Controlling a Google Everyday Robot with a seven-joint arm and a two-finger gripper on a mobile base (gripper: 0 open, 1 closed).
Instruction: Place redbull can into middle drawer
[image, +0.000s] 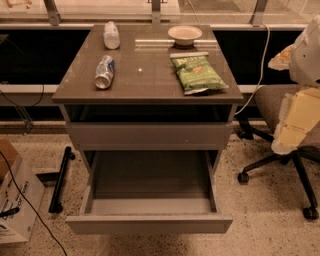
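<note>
Slim silver-and-blue redbull can (104, 72) lies on its side, left part of the grey cabinet top (150, 82). Wide grey middle drawer (150, 224) stands pulled out, near. Pale gripper (296, 120) at right edge, well apart from the can; cannot tell its grip state.

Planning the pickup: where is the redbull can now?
The redbull can lies on its side on the left of the cabinet top, just in front of the plastic bottle; the gripper hangs at the view's right edge.

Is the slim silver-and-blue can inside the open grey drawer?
No, the can lies on the grey cabinet top; the gripper is at right.
</note>
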